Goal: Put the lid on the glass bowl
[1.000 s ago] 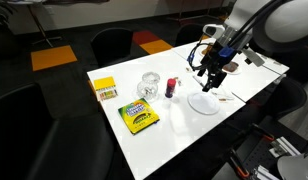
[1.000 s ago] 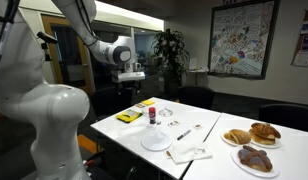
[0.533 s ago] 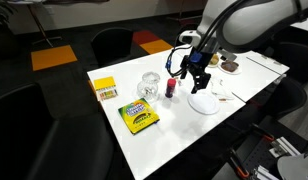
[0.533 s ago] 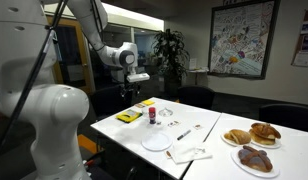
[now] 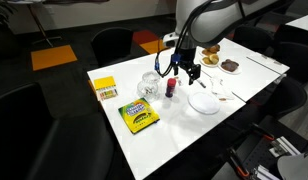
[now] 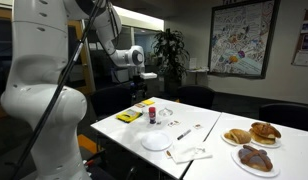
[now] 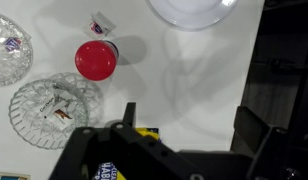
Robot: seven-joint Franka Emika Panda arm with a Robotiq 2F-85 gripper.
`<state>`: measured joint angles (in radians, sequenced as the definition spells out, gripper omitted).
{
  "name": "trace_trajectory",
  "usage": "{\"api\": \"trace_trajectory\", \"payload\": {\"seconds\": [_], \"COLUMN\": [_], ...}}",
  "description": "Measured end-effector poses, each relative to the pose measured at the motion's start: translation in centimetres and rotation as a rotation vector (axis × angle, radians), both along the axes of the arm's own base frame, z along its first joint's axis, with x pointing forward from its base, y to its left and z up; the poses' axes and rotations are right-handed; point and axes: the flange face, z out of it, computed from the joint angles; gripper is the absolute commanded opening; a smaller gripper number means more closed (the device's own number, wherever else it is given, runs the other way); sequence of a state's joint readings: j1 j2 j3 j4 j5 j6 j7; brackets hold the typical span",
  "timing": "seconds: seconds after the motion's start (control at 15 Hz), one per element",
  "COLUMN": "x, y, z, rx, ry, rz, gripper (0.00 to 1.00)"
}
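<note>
Above the white rectangular table [image 5: 184, 132], the black two-finger gripper [image 7: 189, 115] hangs empty with its jaws spread wide, roughly over the small red-capped bottle [image 7: 95, 60]. The biggest slip, I judge, would be going for the large flat white round plate [image 7: 194, 10], at 2 o'clock of that bottle, instead of the glassware. Next, the small round see-through glass lid [image 7: 56, 108], at 9 o'clock of the bottle, lies flat and slick. Fingers closing on its thin rim could skid, or knock it against the small round clear glass bowl [image 7: 9, 45] just beside it at 7 o'clock (which piece is lid and which is bowl is my guess, since both are cut glass). Smallest, the bottle stands near enough to be tipped on a descent. An exterior view shows plates of brown pastries [image 6: 251, 140] and the flat yellow crayon box [image 5: 139, 118] whole. Only the wrist view shows the cut pattern.
</note>
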<state>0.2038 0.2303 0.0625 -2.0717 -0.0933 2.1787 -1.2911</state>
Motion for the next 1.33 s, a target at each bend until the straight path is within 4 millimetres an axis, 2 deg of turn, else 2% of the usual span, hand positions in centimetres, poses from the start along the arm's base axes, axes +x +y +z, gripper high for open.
{"api": "trace_trajectory", "payload": {"seconds": [0.2,0.67,0.8,1.33], "x": [1.0,1.0,1.2,2.9], "y": [-0.4,0.5,0.9,2.1], "z": [-0.7,-0.9,-1.9,-7.9], "rx": [-0.005,-0.022,-0.035,0.004], "ry": [0.016,-0.006,-0.036,-0.223], "rz": [0.012,0.058,0.094,0.194], "gripper": [1.0,1.0,1.0,1.0]}}
